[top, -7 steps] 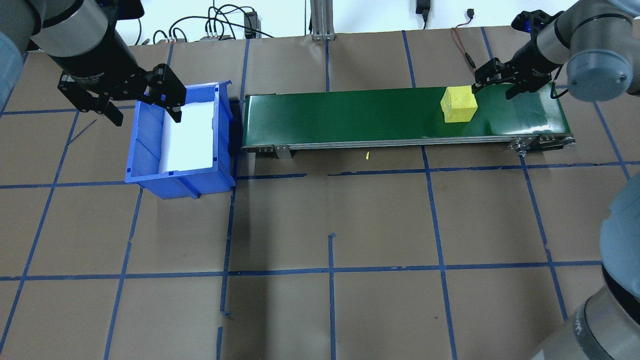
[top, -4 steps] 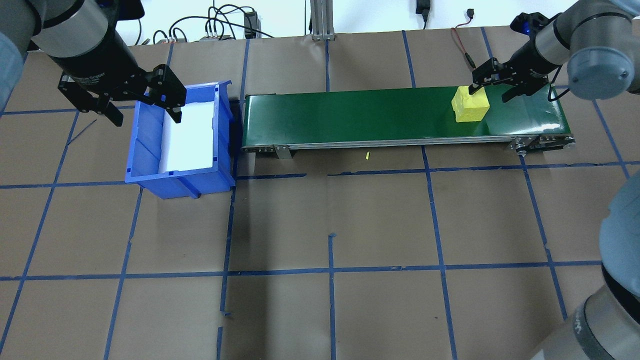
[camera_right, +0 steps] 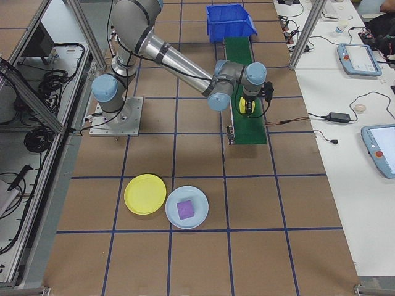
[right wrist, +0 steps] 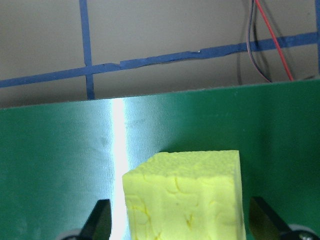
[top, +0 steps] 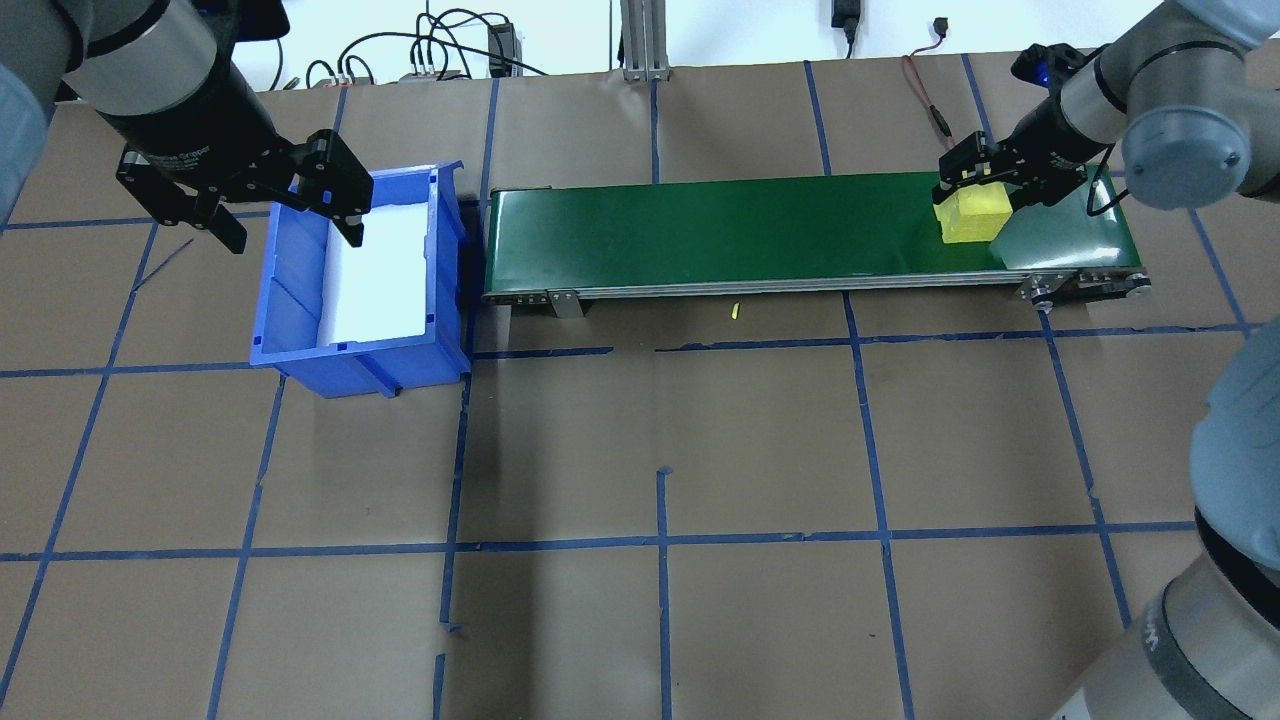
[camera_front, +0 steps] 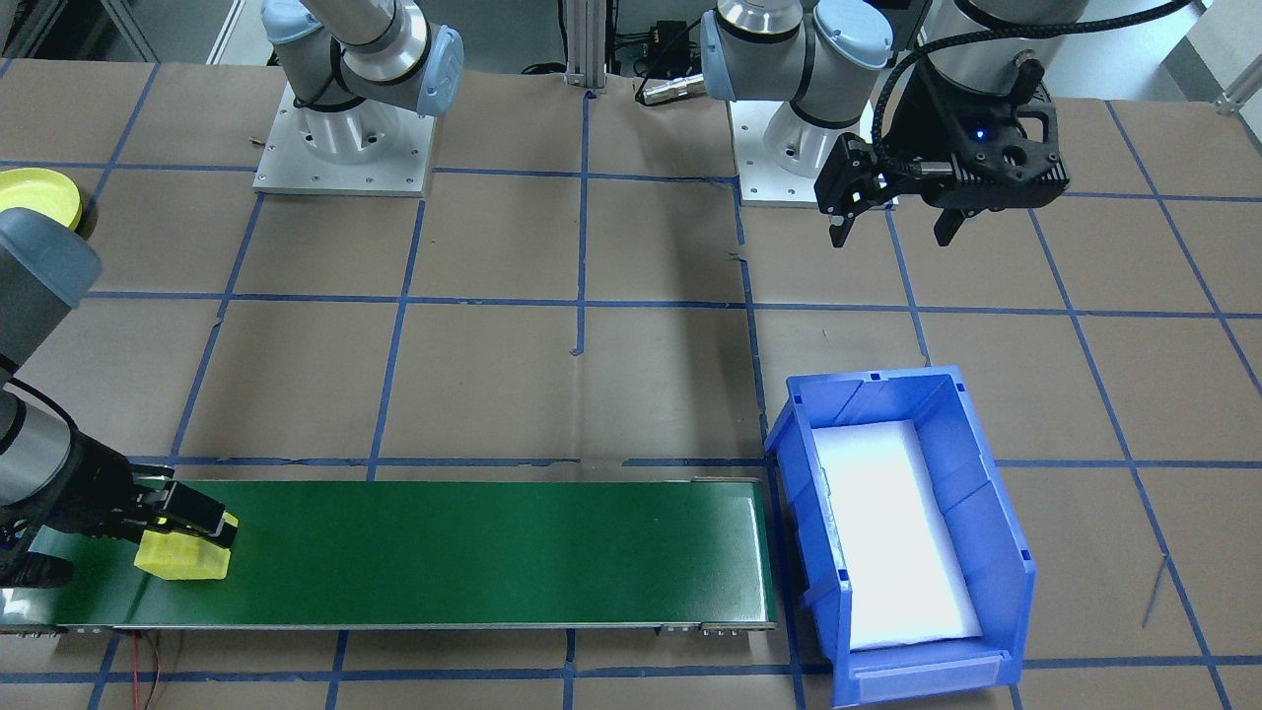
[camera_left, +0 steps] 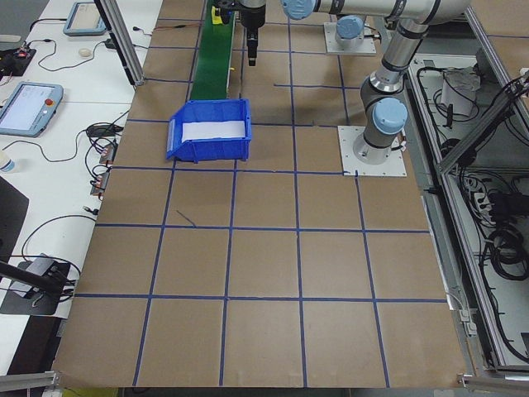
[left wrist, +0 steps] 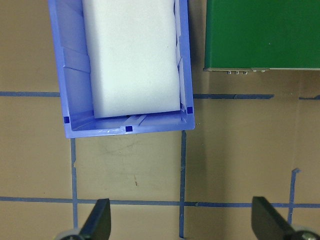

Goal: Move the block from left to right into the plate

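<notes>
The yellow foam block (top: 968, 218) sits near the right end of the green conveyor belt (top: 700, 225). My right gripper (top: 982, 192) is lowered over it, open, with one finger on each side. In the right wrist view the block (right wrist: 185, 195) fills the space between the fingers (right wrist: 100, 220), with narrow gaps on both sides. The yellow plate (camera_right: 145, 193) lies on the table well away from the belt, and shows at the edge of the front view as the plate (camera_front: 35, 195). My left gripper (top: 290, 228) hangs open and empty over the blue bin's rim.
A blue bin (top: 300, 360) with a white foam liner stands at the belt's left end. A pale blue plate (camera_right: 187, 208) holding a purple block lies beside the yellow plate. Cables run along the table's far edge.
The block has travelled right along the belt toward its end. My right gripper has dropped down and now straddles it. The left arm has not moved.
</notes>
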Controlling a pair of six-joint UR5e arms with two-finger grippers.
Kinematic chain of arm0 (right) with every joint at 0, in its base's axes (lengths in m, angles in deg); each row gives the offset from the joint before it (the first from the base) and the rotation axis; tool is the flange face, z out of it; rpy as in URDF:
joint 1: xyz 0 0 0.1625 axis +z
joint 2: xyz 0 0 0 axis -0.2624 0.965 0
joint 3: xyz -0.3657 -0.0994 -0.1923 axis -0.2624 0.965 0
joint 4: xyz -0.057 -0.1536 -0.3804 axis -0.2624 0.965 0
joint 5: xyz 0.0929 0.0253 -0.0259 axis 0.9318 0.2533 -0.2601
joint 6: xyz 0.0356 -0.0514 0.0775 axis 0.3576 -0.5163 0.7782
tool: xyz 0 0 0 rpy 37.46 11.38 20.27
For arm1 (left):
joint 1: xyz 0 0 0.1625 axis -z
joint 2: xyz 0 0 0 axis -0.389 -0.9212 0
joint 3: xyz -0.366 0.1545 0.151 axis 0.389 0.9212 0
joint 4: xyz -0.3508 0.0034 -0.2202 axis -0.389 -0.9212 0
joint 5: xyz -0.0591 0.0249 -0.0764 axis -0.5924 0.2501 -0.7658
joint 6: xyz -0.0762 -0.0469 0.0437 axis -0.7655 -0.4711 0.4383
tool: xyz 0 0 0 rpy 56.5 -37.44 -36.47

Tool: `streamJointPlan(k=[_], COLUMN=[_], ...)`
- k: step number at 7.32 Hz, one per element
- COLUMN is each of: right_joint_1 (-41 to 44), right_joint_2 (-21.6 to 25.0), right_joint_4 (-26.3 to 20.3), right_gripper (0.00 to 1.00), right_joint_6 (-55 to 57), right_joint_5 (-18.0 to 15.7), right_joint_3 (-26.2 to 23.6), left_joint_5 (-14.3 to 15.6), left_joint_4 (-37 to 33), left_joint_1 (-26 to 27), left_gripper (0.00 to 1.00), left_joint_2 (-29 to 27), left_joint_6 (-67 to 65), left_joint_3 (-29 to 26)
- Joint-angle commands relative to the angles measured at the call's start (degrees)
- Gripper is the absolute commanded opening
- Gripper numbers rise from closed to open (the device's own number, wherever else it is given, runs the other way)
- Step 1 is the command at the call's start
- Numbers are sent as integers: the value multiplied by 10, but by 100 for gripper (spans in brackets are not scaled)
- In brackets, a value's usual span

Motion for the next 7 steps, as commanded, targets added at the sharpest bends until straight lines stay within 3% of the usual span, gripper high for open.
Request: streamJointPlan(k=[1, 3, 6, 7], right_joint_1=[-1, -35, -174, -230], right_joint_2=[3, 22, 58, 82], right_joint_4=[4, 5, -11, -67], right_gripper=[29, 27, 28, 28], right_joint_6=[-29, -201, -372, -393], right_joint_5=[-66, -151, -171, -180], right_joint_3=[3, -1, -9, -21], left_joint_5=[0, 0, 0, 0], left_joint_4=[1, 1, 1, 1], left_joint_1=[-1, 0, 0, -1], left_gripper=[100, 100, 100, 100], left_joint_2=[0, 0, 0, 0], left_joint_6=[0, 1, 1, 1], left_joint_3=[0, 1, 1, 1])
